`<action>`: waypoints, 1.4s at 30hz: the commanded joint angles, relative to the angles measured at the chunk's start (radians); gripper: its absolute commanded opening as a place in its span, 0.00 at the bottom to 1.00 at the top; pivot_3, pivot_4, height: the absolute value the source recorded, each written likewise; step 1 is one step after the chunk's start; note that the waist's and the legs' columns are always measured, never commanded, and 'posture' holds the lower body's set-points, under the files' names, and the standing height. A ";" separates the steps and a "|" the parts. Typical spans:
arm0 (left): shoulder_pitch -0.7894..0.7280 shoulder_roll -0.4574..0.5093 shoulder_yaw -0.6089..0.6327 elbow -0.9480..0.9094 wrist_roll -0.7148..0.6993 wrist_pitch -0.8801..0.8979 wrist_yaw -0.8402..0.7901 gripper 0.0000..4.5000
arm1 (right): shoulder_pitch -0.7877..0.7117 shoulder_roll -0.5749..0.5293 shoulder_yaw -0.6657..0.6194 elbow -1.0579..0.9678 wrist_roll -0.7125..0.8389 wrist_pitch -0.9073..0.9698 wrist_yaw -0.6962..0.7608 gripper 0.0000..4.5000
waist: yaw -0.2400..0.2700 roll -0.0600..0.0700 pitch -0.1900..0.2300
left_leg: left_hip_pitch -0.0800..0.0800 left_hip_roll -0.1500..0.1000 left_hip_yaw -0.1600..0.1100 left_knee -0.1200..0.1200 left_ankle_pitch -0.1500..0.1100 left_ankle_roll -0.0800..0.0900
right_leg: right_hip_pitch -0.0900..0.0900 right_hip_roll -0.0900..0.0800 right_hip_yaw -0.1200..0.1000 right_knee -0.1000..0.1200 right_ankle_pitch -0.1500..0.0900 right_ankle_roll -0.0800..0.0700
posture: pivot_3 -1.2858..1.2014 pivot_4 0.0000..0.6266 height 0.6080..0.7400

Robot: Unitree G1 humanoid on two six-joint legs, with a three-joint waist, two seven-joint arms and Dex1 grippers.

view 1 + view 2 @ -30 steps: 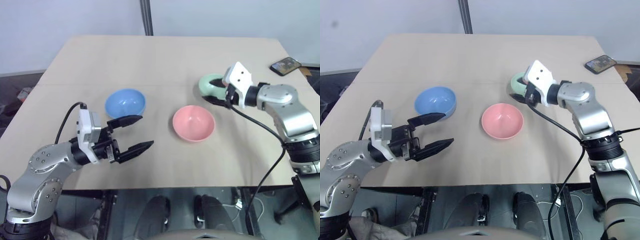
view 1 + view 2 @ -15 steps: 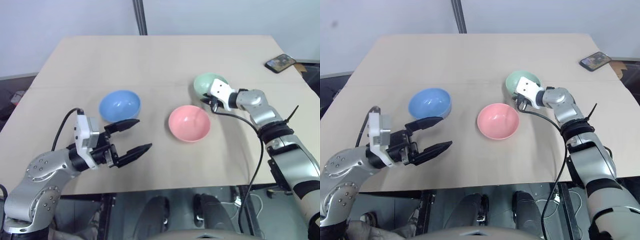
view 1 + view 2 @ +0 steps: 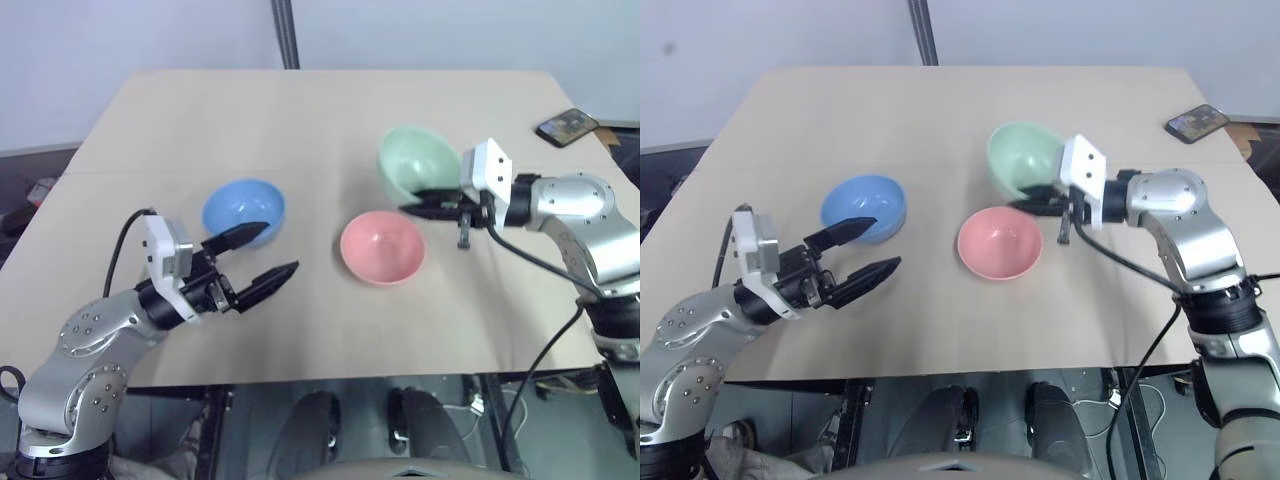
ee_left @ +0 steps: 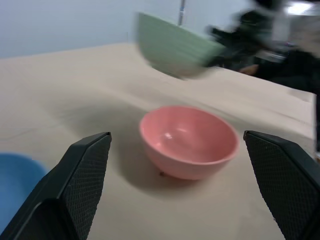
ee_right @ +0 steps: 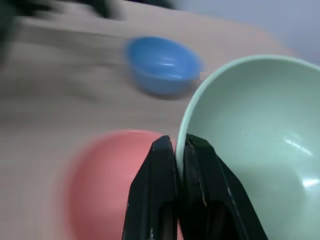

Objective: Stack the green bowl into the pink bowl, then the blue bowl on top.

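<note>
Your right gripper [image 5: 176, 165] has the green bowl [image 3: 418, 163] pinched by its rim, off the table.
Nearest you, your left gripper [image 3: 257, 255] hangs over the table [image 3: 300, 110] with fingers spread wide, holding nothing; just beyond it sits the blue bowl [image 3: 243, 210]; the pink bowl [image 3: 382, 247] stands mid-table; the green bowl tilts in the air just beyond it; a phone [image 3: 569, 127] lies at the far right corner.

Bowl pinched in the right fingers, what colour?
Pale mint green bowl, plain and glossy; right wrist view shows it best.
</note>
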 commanded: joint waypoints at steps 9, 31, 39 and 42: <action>-0.085 0.007 -0.040 0.054 0.097 0.012 0.076 1.00 | 0.068 0.122 0.126 0.002 -0.129 -0.025 -0.139 0.76 | 0.005 0.000 0.000 | 0.000 0.000 0.000 0.001 0.004 -0.006 | 0.000 0.001 0.000 0.001 0.001 -0.003 | 0.52 0.24 1.00; -0.503 0.280 -0.495 0.058 0.520 0.589 0.315 0.25 | 0.170 0.061 -0.156 -0.180 0.044 0.052 -0.270 1.00 | 0.014 -0.003 0.000 | 0.000 0.001 0.000 0.001 0.004 -0.007 | 0.000 0.006 0.000 0.001 0.002 -0.001 | 0.52 0.24 1.00; -0.551 0.250 -0.454 0.048 0.487 0.606 0.242 0.01 | 0.221 0.038 -0.185 -0.206 0.038 0.044 -0.305 1.00 | 0.015 -0.003 0.001 | -0.001 0.000 0.000 0.002 0.004 -0.007 | 0.000 0.006 0.000 0.001 0.002 0.000 | 0.52 0.24 1.00; -0.539 0.277 -0.453 0.037 0.486 0.596 0.208 0.01 | 0.235 0.040 -0.185 -0.211 0.033 0.036 -0.318 1.00 | 0.014 -0.003 0.001 | -0.001 0.001 0.000 0.002 0.004 -0.007 | 0.000 0.006 0.000 0.001 0.002 0.000 | 0.52 0.24 1.00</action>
